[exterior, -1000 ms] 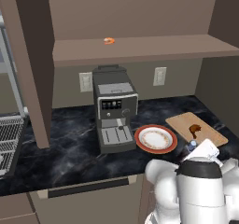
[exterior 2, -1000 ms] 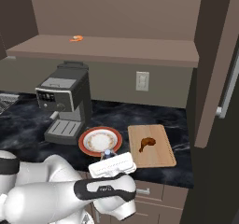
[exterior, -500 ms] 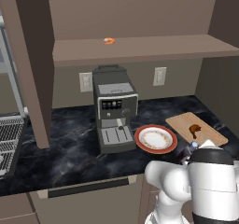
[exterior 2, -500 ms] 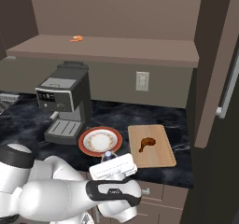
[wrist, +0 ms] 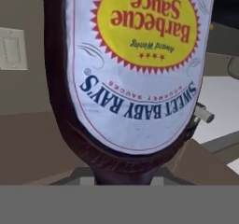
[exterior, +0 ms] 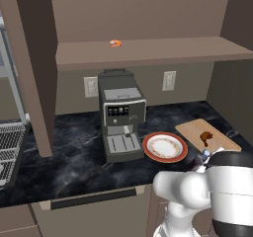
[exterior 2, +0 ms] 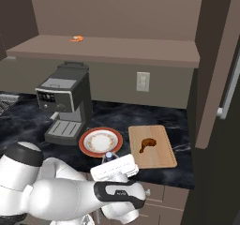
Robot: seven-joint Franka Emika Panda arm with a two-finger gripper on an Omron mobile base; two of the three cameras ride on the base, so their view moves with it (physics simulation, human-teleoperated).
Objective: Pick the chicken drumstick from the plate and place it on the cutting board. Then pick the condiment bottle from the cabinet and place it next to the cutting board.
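Right up close: dark brown condiment bottle point(wrist: 130, 78), upside down, with a white and yellow label. Behind it, brown wall with a pale switch plate point(wrist: 10, 48).

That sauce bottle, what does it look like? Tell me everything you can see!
The condiment bottle is dark brown and glossy, with a big white label bearing a yellow sunburst edged in red that reads "Sweet Baby Ray's Barbecue Sauce". In the hand view the words appear upside down, very close to the camera, so the hand seems to hold it. From the right base view its small blue cap peeks out near the counter's front edge, before the plate.
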